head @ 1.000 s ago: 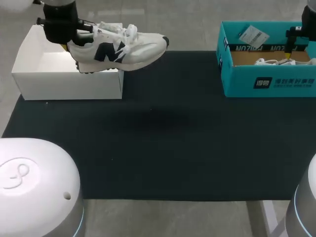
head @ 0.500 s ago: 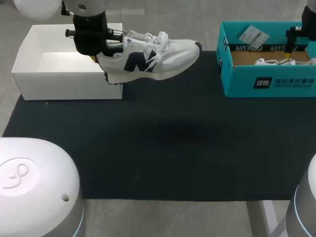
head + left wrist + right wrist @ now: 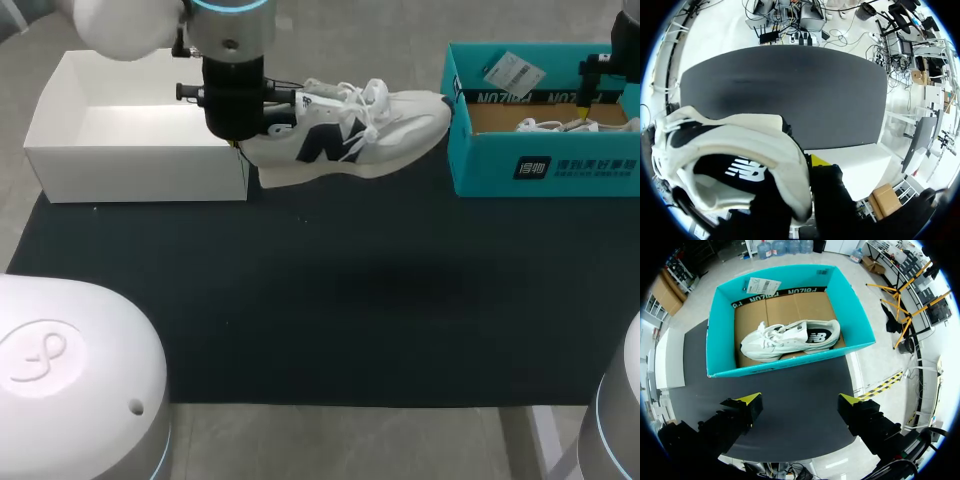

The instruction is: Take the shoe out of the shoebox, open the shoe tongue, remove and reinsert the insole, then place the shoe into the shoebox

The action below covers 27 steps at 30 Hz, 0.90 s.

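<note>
Left gripper, seen from the head view, is clamped on the heel of the shoe and holds it in the air over the far edge of the tabletop. The heel is just past the right wall of the white box at the far-left corner. The toe is just beside the left wall of the teal box at the far-right corner, and I cannot tell if it touches. The right gripper hangs over that teal box, where a second shoe lies. From the left wrist, the left gripper has one finger down inside the shoe at the collar and the other, yellow-tipped, outside the heel. The bare tabletop lies ahead, and the white box is beside the outer finger. From the right wrist, the right gripper has its fingers wide apart with nothing between them. The teal box and the second shoe lie ahead of it, and the tabletop is under it. By my judgement the step in hand is carrying the shoe out to be set down. To do it well, draw it toward the near edge before going any further right, so the toe stays off the teal wall. Held by the heel alone, the shoe will likely droop at the toe. So lower it slowly over the middle of the tabletop, let the sole land flat, and only then let the fingers part.
</note>
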### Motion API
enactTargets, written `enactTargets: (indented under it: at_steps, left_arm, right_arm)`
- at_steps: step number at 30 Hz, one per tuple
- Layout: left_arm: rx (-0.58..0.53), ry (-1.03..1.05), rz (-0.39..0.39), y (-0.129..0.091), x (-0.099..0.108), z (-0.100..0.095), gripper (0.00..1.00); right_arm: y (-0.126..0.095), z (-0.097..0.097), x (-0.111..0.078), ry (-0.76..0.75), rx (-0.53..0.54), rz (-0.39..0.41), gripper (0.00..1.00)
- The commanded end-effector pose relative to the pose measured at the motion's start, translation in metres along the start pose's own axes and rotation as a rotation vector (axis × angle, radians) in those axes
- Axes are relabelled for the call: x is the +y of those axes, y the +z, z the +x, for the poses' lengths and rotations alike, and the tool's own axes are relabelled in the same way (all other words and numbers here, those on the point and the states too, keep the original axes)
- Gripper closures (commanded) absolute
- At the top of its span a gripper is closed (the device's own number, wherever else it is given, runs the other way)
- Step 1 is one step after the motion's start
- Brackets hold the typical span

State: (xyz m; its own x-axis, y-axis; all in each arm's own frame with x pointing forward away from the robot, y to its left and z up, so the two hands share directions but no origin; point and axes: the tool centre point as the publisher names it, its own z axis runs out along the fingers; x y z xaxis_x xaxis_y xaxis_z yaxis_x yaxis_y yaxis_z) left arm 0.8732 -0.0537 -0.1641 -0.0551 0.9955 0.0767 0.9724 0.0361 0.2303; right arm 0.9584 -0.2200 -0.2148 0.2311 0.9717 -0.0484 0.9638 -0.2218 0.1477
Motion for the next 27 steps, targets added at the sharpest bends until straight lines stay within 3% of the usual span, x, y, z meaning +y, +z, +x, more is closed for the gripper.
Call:
enactTargets:
  at_steps: [1,27]
  left_arm:
    - [0.003,-0.005,-0.001,0.0007,-0.0055,-0.0116,1.0]
    - [0.022,-0.005,-0.004,0.0012,-0.0076,-0.015,1.0]
  right_arm:
    - [0.0001,0.0,-0.0007,0.001,0.0,-0.002,0.0]
    - [0.0001,0.0,-0.0007,0.001,0.0,-0.002,0.0]
